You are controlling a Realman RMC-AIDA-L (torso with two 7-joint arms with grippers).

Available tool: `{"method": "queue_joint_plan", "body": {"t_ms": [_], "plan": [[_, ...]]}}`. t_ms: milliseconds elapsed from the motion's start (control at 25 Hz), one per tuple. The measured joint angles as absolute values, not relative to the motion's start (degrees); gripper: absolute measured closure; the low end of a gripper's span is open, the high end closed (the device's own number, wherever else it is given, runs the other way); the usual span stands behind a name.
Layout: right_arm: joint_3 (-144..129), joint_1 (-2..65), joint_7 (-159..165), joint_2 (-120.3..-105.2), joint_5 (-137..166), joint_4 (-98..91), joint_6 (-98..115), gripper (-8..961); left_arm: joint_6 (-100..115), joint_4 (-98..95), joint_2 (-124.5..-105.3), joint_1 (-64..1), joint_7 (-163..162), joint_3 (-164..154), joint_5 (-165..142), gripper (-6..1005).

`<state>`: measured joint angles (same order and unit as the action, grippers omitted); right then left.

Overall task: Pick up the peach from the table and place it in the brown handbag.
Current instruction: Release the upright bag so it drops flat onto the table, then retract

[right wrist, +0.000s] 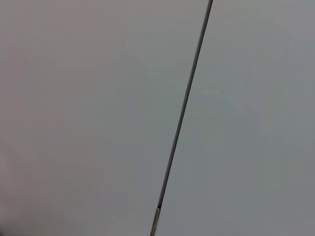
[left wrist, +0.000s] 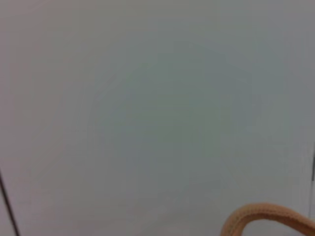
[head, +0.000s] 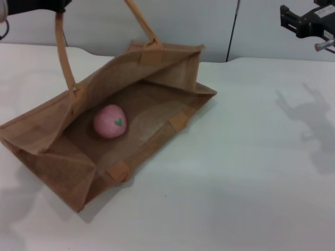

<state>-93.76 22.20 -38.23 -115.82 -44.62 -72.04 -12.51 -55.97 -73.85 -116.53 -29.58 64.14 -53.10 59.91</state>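
**Peach lies inside the propped-open jute bag**

Left gripper (head: 31,5) sits at the upper left edge of the head view, a dark mass right at the top of one arched strap handle (head: 64,52); its fingers are closed on that strap. The strap rises taut from the bag's raised far wall up to it. In the left wrist view only a curved piece of the same tan strap (left wrist: 268,216) shows, stitched along its edge, against a plain grey wall.

Right gripper (head: 303,21) hangs high at the upper right, well apart from the bag, a black blocky body with a short metal pin at its side; its fingers are spread wide. Its shadow falls on the table (head: 251,157) below it. The right wrist view shows only grey wall panels parted by a thin dark seam.

The brown handbag (head: 57,167) lies tilted on the white, smooth tabletop with its mouth gaping toward the camera. It is a rectangular tote of coarse tan woven jute, with darker brown edging along the rims and brown strap patches sewn to the walls. The second handle (head: 142,23) runs up and out of the top of the picture.

The peach (head: 110,121) rests inside the bag on its lower inner wall, near the middle. It is round, matte and pink, with a small green leaf mark facing up. Nothing covers it.
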Motion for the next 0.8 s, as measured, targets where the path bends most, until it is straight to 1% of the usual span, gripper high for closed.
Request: {"method": "queue_joint_plan", "body": {"t_ms": [360,600,800], "plan": [[-94.02,23.89,-36.66,-115.79,-44.65,-70.66,-12.62,186,-57.42,-70.34,-116.64,-33.15,66.97,-53.92,61.26,794],[-93.87,25.19,-36.65,-115.76,-44.65,-70.01,-13.99,186,-61.19,-68.39,-116.61,-34.90,70.30,-54.18,66.85,542],[-93.64,25.36,-36.65,-115.75,-44.65,-69.83,-14.23,186,-64.23,-68.36,-116.56,-34.91,74.13,-53.89,71.87,437]]}}
